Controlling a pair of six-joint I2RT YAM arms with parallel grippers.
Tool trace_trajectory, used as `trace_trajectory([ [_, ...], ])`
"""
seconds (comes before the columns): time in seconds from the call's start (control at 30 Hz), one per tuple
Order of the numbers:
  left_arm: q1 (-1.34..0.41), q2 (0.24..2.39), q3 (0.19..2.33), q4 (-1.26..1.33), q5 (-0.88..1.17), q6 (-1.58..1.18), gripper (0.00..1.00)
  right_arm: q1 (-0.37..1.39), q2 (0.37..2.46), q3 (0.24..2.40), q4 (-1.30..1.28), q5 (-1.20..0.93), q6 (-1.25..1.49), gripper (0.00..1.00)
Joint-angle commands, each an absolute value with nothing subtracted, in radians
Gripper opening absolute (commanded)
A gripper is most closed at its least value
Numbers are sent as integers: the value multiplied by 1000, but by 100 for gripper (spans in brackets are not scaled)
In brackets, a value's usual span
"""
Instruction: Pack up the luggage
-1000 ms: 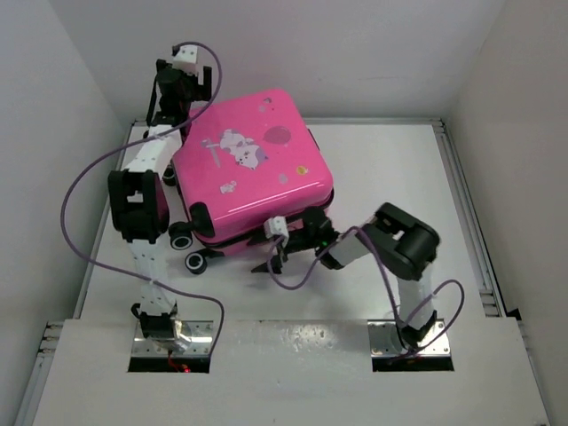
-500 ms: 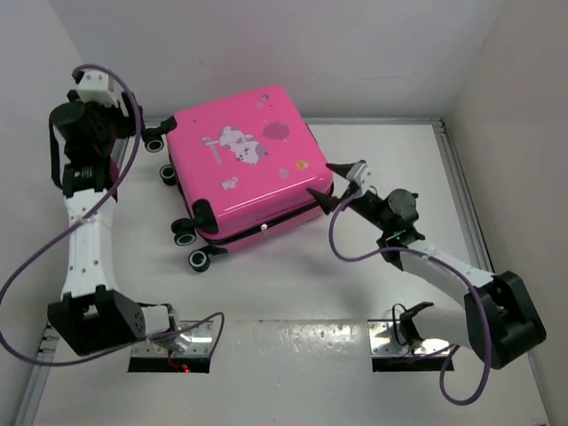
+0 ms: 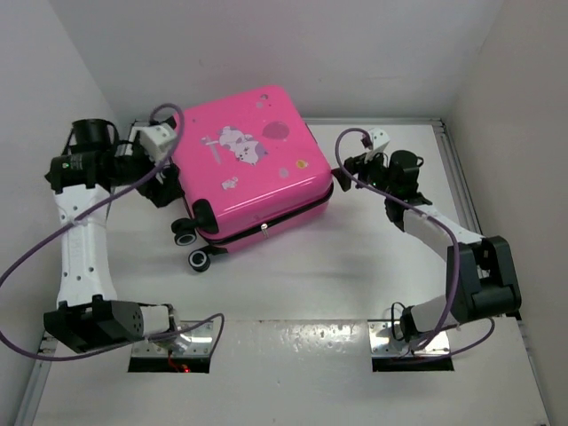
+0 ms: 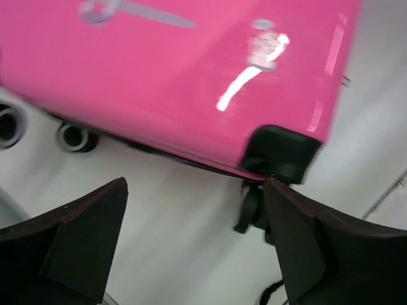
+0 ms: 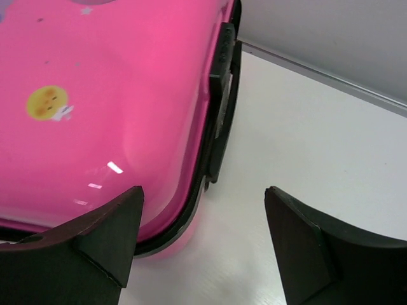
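The luggage (image 3: pixel 248 169), a hot-pink hard-shell case with a white cartoon print, lies shut and flat on the table, its black wheels (image 3: pixel 185 238) at the near-left end. My left gripper (image 3: pixel 169 182) hovers open at its left side. In the left wrist view the pink shell (image 4: pixel 178 70) and a black corner wheel (image 4: pixel 280 152) lie beyond the left gripper (image 4: pixel 194 184), which holds nothing. My right gripper (image 3: pixel 346 173) stands open at the case's right edge. The right wrist view shows the luggage (image 5: pixel 108 108) and its black side handle (image 5: pixel 222 95) just ahead of the right gripper (image 5: pixel 203 190).
The white table (image 3: pixel 355 266) is enclosed by white walls on the left, back and right. A metal rail (image 3: pixel 466 213) runs along the right edge. Purple cables (image 3: pixel 35 257) loop from both arms. Two more wheels (image 4: pixel 75 136) show in the left wrist view.
The left gripper has swung down from the far-left wall to the luggage's left side. The right gripper has moved back along the case's right edge. The luggage has stayed put over the last half second.
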State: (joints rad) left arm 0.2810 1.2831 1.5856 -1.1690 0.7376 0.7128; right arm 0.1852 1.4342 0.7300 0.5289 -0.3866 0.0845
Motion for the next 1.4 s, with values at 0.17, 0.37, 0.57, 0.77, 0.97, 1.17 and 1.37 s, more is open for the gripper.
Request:
trace_trajectory([
  [0.17, -1, 1190, 1431, -1261, 598, 812, 94, 160, 1520, 838, 452, -373, 193, 78],
  [0.37, -37, 1149, 1290, -1115, 411, 704, 91, 156, 1522, 844, 440, -351, 189, 78],
  [0.57, -46, 1169, 1206, -1079, 354, 739, 91, 160, 1505, 827, 440, -350, 190, 78],
  [0.77, -69, 1238, 1157, -980, 365, 716, 79, 164, 1508, 830, 433, -338, 184, 79],
  [0.97, -91, 1295, 1108, -897, 399, 707, 51, 167, 1503, 839, 420, -319, 175, 79],
  [1.17, -80, 1295, 1052, -821, 469, 729, 29, 181, 1491, 836, 405, -304, 149, 79],
  [1.37, 1, 1235, 1011, -714, 621, 747, 0, 195, 1477, 841, 388, -279, 137, 79],
])
